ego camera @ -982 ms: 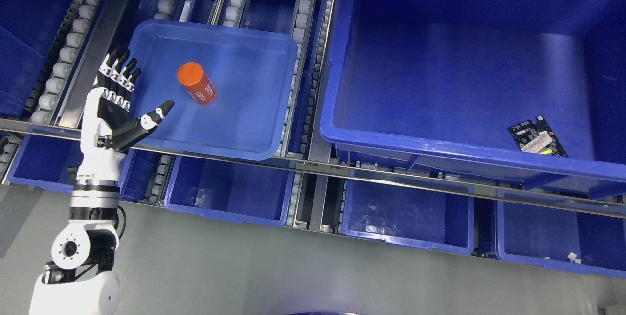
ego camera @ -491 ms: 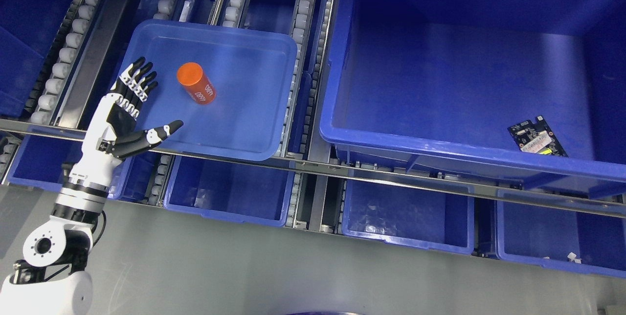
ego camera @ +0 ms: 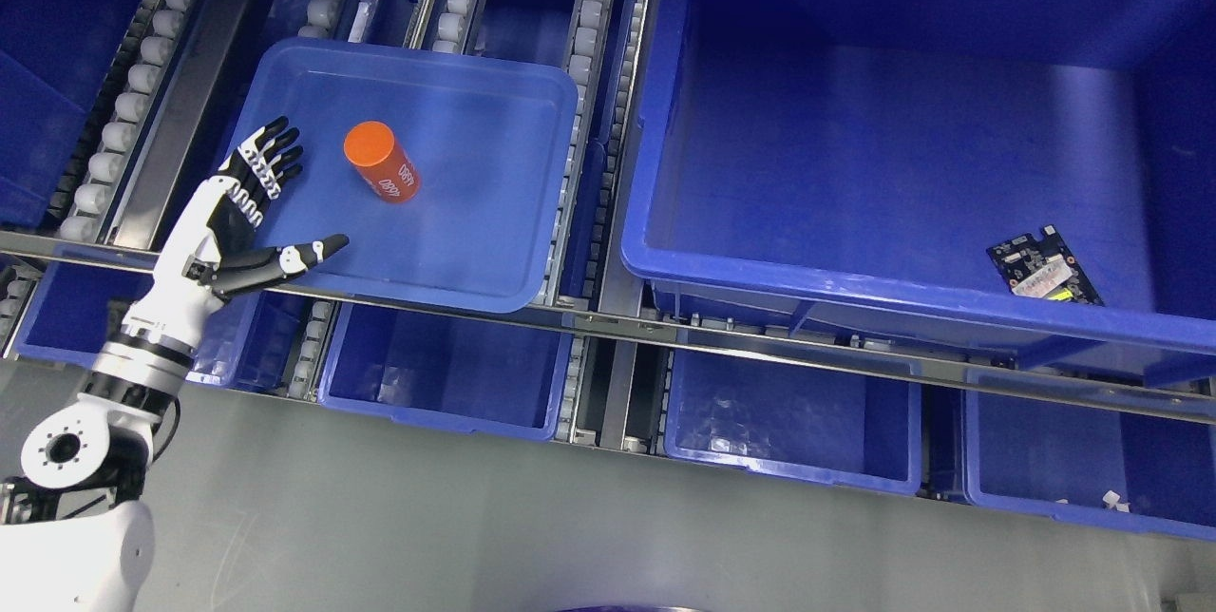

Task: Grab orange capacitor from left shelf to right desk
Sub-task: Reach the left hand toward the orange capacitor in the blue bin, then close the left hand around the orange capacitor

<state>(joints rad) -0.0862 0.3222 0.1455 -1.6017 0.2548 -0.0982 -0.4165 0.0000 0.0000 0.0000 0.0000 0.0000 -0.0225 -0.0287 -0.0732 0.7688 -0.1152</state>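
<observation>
Standing upright: glossy orange cylinder capacitor (ego camera: 382,161) | smooth plastic tray (ego camera: 494,213) | left hand (ego camera: 237,218) fingers (ego camera: 271,151) wide

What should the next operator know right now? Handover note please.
Left hand: open, fingers spread, thumb out, at the left edge of the shallow tray, holding nothing.
Right hand: not in view.
Orange capacitor: standing upright in that tray on the shelf, to the right of the hand, not touched.
Circuit board: in the big bin on the right, not part of the job.
Done: hand brought up beside the capacitor.
Left: grasp it, lift it out, carry it to the right desk, which is not in view.
</observation>
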